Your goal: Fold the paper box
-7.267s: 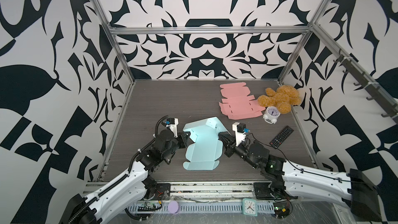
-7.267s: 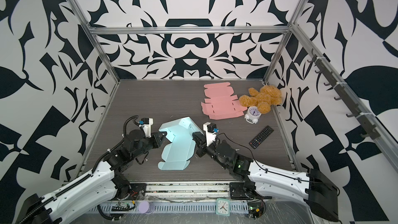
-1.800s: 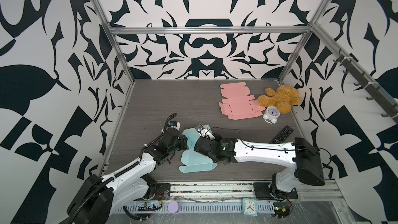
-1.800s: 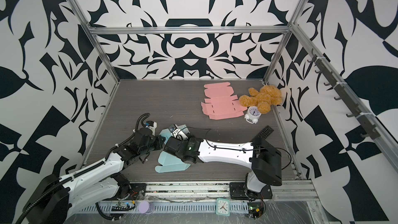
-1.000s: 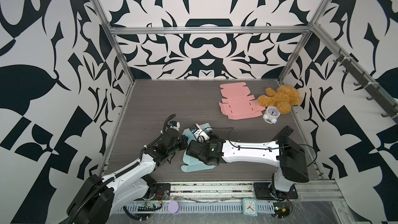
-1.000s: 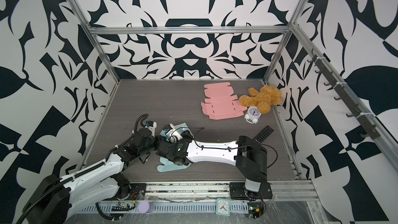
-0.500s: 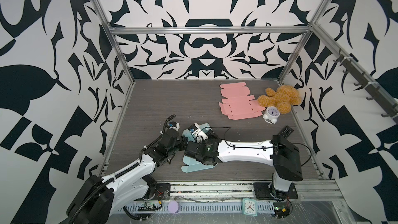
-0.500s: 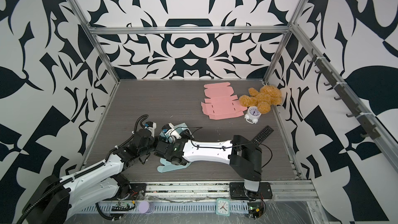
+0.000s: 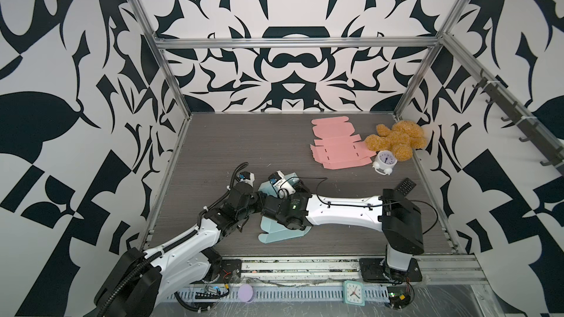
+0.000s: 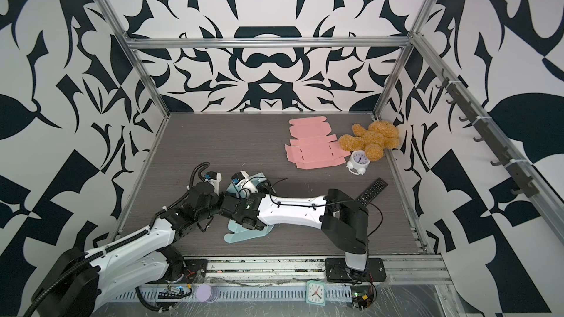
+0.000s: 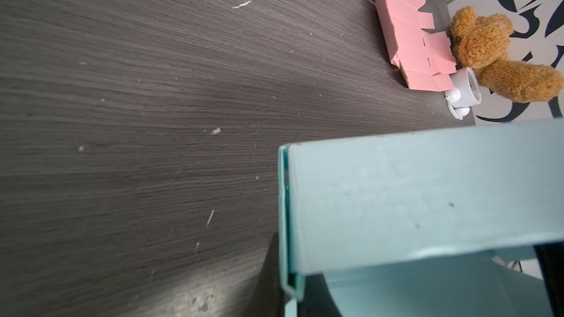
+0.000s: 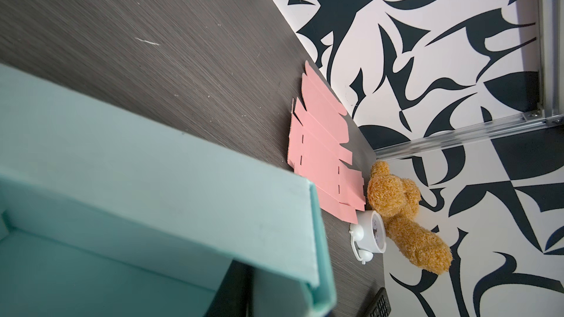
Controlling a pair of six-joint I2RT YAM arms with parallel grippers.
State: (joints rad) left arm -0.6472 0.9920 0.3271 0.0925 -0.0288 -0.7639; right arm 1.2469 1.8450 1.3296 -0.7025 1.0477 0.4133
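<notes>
Right arm now reaches across the blue box, so a wall's getting folded; left fingers pinch it, can't tell on the right fingers.

Both top views look steeply down from high above the near edge, facing the far wall and taking in the whole tabletop, almost identically. Each wrist camera sits low and very close to the paper box, facing the far right corner; all four share the pink sheet, teddy bear and alarm clock there.
</notes>
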